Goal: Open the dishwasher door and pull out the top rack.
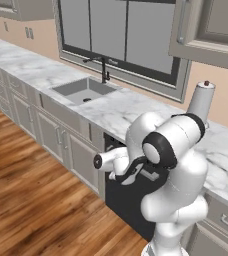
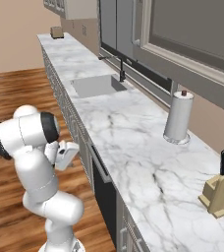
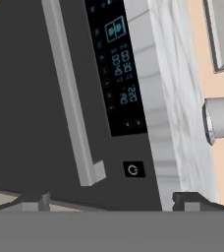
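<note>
Hand view has the gripper (image 3: 111,201) with jaws spread wide, empty, just short of the shut door (image 3: 20,108); the handle (image 3: 70,93) ends near the left fingertip, so closing here could miss the bar or slip off its end. Left base view shows the arm hiding most of the door (image 1: 121,197), so a snag could pass unseen. Right base view shows the door (image 2: 104,192) edge-on under the counter (image 2: 133,138), the rack presumably inside; pulling askew might jam it.

The dishwasher door (image 3: 25,108) looks matt charcoal and smooth, its bar handle (image 3: 70,93) brushed silver metal, and its control strip (image 3: 116,69) glossy black with pale blue markings. The countertop (image 2: 128,133) is polished white marble with grey veins. The floor (image 1: 31,200) is glossy brown wood planks. The cabinet doors (image 1: 61,142) look painted and matt, the knife block (image 2: 222,194) pale bare wood, the faucet (image 1: 104,67) dark metal.
</note>
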Motion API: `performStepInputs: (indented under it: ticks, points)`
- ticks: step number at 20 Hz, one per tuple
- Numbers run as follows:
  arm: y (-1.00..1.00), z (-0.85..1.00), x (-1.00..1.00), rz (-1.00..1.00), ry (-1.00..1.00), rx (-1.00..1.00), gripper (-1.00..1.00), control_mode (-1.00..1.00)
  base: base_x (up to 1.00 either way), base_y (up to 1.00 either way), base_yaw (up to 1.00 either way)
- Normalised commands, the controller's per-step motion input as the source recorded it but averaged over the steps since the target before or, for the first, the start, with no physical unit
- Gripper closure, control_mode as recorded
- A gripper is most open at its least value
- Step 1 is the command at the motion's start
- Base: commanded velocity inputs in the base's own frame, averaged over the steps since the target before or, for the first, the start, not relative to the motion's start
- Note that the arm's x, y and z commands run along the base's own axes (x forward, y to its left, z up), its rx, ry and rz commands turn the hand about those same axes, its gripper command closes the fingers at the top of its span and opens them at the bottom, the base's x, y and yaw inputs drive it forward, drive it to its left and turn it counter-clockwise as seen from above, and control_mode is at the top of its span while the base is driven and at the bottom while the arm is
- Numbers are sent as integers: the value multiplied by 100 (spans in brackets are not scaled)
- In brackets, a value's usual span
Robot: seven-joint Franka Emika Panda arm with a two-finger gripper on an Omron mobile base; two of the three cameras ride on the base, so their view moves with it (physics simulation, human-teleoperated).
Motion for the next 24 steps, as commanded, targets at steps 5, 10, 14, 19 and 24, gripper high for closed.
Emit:
performStepInputs:
  ticks: [5,10,14,19,24]
  points:
    - [-10,-25,21,0,0,-4,-100,-100,0,0,0]
    - [-13,-25,25,0,0,-3,-100,-100,0,0,0]
    - [-15,-28,29,0,0,-1,-100,-100,0,0,0]
    - [-19,-31,33,0,0,0,-100,-100,0,0,0]
    - [-21,-32,33,0,0,0,-100,-100,0,0,0]
